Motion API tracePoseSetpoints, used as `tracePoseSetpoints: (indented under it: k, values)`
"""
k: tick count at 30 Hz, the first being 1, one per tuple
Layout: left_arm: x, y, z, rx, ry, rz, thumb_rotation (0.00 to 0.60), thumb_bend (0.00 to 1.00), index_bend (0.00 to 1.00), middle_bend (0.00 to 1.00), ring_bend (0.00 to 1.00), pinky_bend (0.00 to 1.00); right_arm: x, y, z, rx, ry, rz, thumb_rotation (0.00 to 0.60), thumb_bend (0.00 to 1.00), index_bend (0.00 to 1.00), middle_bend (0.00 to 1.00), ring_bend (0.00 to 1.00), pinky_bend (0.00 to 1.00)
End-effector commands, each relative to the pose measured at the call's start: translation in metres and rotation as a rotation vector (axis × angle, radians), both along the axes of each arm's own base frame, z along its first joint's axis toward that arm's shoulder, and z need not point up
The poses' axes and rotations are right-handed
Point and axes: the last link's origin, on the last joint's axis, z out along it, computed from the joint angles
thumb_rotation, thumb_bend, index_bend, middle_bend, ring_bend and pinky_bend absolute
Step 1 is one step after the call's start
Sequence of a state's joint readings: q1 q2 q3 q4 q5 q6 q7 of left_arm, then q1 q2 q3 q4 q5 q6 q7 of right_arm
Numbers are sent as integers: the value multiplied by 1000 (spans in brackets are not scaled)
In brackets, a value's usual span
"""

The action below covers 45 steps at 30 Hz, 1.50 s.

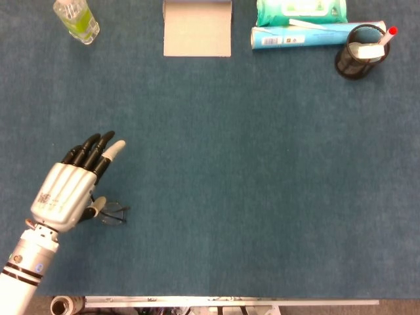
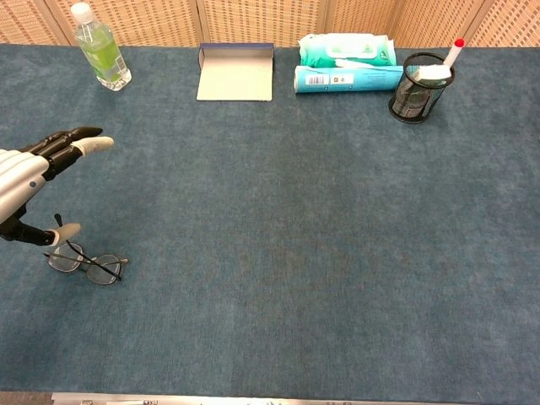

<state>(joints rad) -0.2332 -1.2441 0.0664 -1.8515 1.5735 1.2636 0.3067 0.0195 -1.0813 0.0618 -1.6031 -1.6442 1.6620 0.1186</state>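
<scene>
Near the front-left corner of the blue table [image 1: 262, 170], the left hand [image 1: 69, 190] hovers above the surface, palm down. Fingers [image 1: 92, 149] are stretched out straight and lie close together, pointing toward the far edge and slightly right; thumb [image 2: 63, 234] hangs down on its own, well apart from the rest. Nothing in its grasp, so it reads as an open, empty hand.

Glasses [image 2: 84, 263] lie flat on the table just beside and below the thumb. Chest view shows the thumb tip right at the near lens rim; can't tell whether it touches or sits just above. Head view shows the glasses [image 1: 113, 213] poking out from under the hand's right edge, one temple arm sticking out.

Right hand isn't visible in either view.

Along the far edge, well apart from the hand: a clear bottle [image 2: 101, 55] with green liquid at far left, an open grey box [image 2: 235, 72] lying flat, a teal wipes pack [image 2: 348, 49] with a blue tube [image 2: 348, 78] lying in front of it, and a black mesh pen cup [image 2: 418, 89] holding a red-tipped marker [image 2: 451, 52].
</scene>
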Motion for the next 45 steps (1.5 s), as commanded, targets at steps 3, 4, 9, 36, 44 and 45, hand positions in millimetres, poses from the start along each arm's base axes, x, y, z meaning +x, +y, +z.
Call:
tracePoseSetpoints:
  k: [3, 4, 9, 36, 44, 45]
  values:
    - [-9, 2, -1, -4, -8, 23, 600, 242, 0, 0, 0, 165, 0, 0, -1, 2, 3, -3, 600, 98, 474, 409, 300, 305]
    - [-10, 3, -2, -4, -10, 27, 600, 243, 0, 0, 0, 165, 0, 0, -1, 2, 4, -3, 600, 98, 474, 409, 300, 305]
    - [-20, 7, -5, 1, -6, 25, 600, 242, 0, 0, 0, 165, -1, -1, -2, 3, 6, -4, 600, 99, 473, 409, 299, 306]
    - [-72, 21, -30, -17, 21, 67, 600, 242, 0, 0, 0, 165, -2, -3, -4, 3, 14, -12, 600, 98, 474, 409, 299, 306]
    - [-81, 19, -40, -33, 36, 86, 600, 242, 0, 0, 0, 165, -1, -2, -3, 1, 11, -9, 600, 99, 473, 409, 300, 306]
    - [-81, 19, -40, -34, 37, 86, 600, 242, 0, 0, 0, 165, -1, -2, -3, 0, 11, -9, 600, 99, 473, 409, 299, 306]
